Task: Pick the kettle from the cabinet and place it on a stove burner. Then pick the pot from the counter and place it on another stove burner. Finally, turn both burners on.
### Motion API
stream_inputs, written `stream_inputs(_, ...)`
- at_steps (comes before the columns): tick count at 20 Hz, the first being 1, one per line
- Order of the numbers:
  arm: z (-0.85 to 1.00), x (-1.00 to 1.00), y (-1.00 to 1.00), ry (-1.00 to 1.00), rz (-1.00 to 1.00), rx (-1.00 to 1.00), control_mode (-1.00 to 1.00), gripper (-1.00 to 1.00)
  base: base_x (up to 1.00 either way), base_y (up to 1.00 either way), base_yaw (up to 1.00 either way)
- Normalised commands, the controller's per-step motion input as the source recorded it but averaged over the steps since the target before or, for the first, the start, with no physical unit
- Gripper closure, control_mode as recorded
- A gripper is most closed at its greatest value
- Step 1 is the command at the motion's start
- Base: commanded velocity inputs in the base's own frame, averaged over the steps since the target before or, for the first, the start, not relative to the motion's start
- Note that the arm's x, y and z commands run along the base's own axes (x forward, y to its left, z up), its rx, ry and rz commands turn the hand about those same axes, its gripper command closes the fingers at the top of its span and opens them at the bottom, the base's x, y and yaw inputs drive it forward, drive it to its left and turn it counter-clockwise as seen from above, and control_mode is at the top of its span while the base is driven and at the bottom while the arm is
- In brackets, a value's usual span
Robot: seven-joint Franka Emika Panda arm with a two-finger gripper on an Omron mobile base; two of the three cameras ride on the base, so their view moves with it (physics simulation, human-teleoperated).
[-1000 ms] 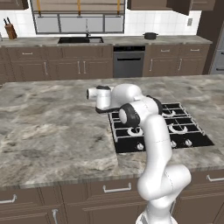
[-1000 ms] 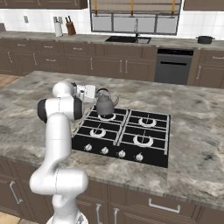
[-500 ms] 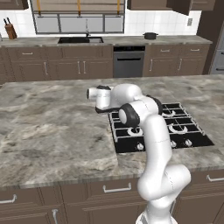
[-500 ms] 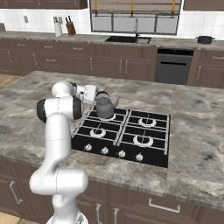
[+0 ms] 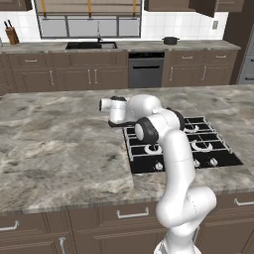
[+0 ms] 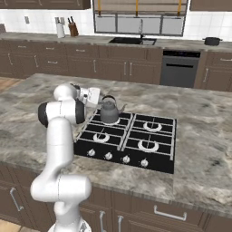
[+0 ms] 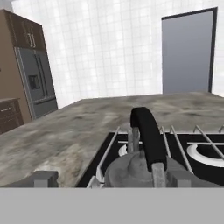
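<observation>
On the cooktop's rear-left burner, the kettle sits upright while your end effector hangs open around its handle; retreat carelessly and a finger could snag it, tipping the kettle.

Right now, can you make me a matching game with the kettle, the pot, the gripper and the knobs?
Things:
1. kettle
2. pot
3. gripper
4. knobs

Places or states:
A. on the far counter by the tiled wall
B. in a row along the cooktop's near edge
C. standing on the back left burner
D. open, beside the kettle's handle

Pairs: 1-C, 2-A, 3-D, 4-B
</observation>
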Motion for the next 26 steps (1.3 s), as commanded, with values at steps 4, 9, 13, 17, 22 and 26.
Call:
stream_inputs(4,0.0,-0.02,0.0,-0.12,-0.04,0.0,-1.0,-1.0,0.0,0.0,0.0)
stream_inputs(9,-0.01,-0.15,0.0,-0.12,-0.03,0.0,-1.0,-1.0,0.0,0.0,0.0)
stream_inputs(13,-0.01,-0.31,0.03,-0.09,-0.03,0.0,-1.0,-1.0,0.0,0.0,0.0)
stream_inputs(17,0.0,-0.51,0.03,-0.06,-0.02,0.0,-1.0,-1.0,0.0,0.0,0.0)
stream_inputs(22,0.0,-0.6,0.0,-0.13,0.0,0.0,-1.0,-1.0,0.0,0.0,0.0)
stream_inputs(26,0.12,-0.71,0.0,-0.15,-0.02,0.01,-1.0,-1.0,0.0,0.0,0.0)
